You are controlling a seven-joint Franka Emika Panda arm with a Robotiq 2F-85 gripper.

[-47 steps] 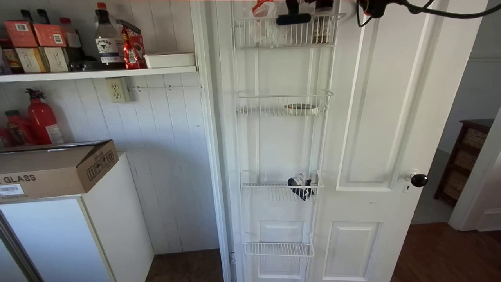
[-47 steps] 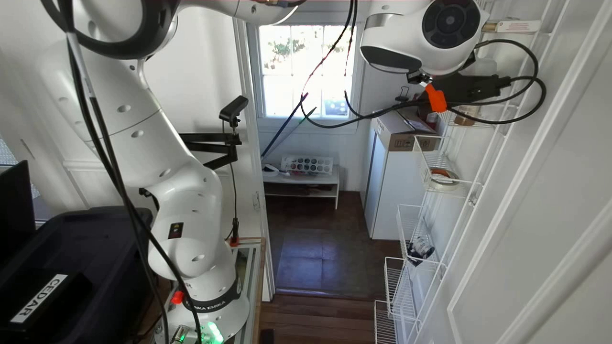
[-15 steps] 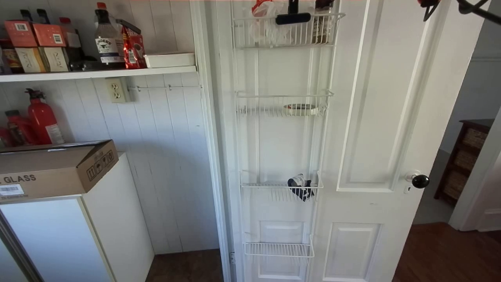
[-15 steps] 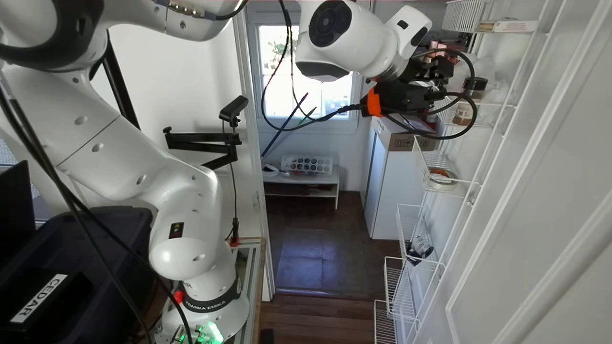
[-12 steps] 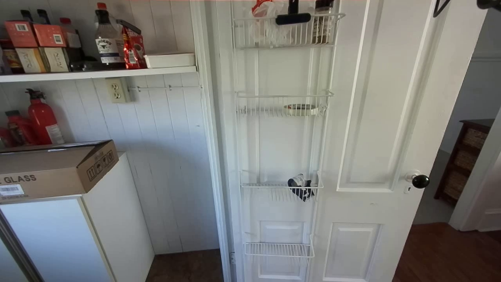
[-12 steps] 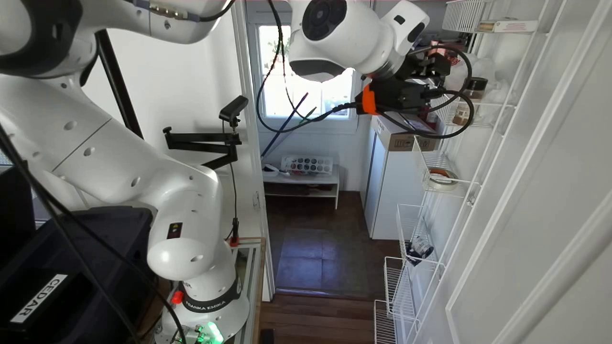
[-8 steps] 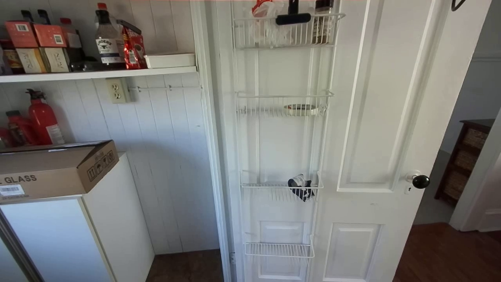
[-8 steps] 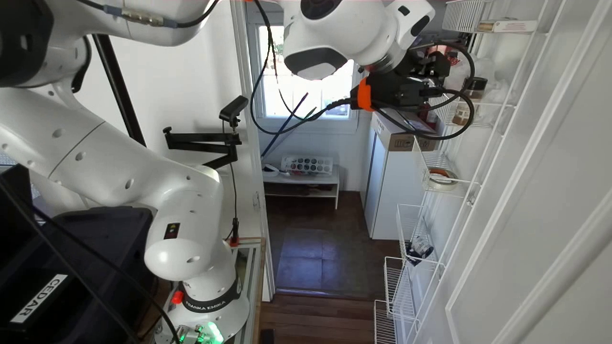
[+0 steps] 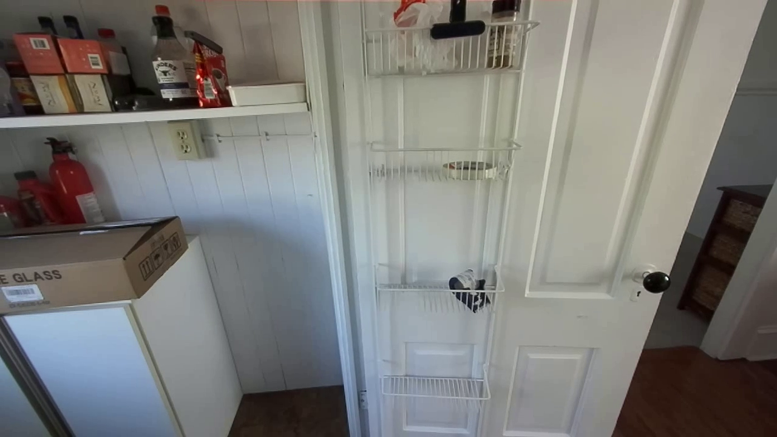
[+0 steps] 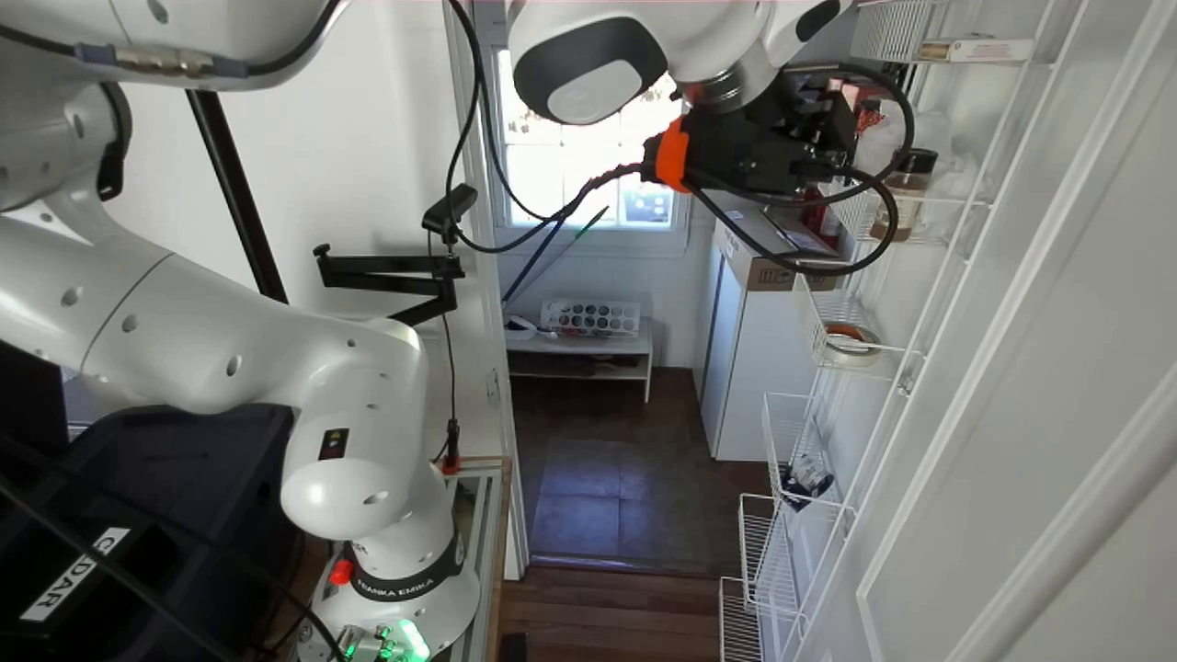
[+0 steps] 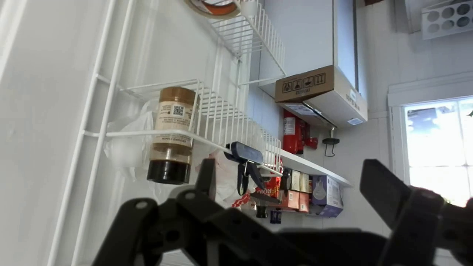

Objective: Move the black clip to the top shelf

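The black clip [image 9: 458,29] grips the front rim of a white wire basket [image 9: 376,51] that holds a bag and a jar; its handles point up. Seen upside down in the wrist view, the clip [image 11: 245,155] lies beyond the fingertips, nearer the one at the picture's left. My gripper [image 11: 290,173] stands wide open with nothing between its fingers. Above that basket, at the picture's top edge, a further white wire basket [image 10: 883,32] is the highest in view, the top shelf here. An exterior view shows the gripper's black body [image 10: 763,152] facing the rack; its fingertips and the clip are hidden there.
Beside the clip stand a spice jar [image 9: 504,36] and a plastic bag [image 9: 419,39]. A small flat box [image 10: 979,49] rests on the highest basket. Tape [image 9: 469,172] lies one tier below the clip. A cable [image 10: 809,269] loops between gripper and rack. The white door [image 9: 583,182] backs the rack.
Over the last seconds the gripper has swung round and moved left, lately upward, in an exterior view. Its cables have left the exterior view of the door. The clip stays on its basket rim.
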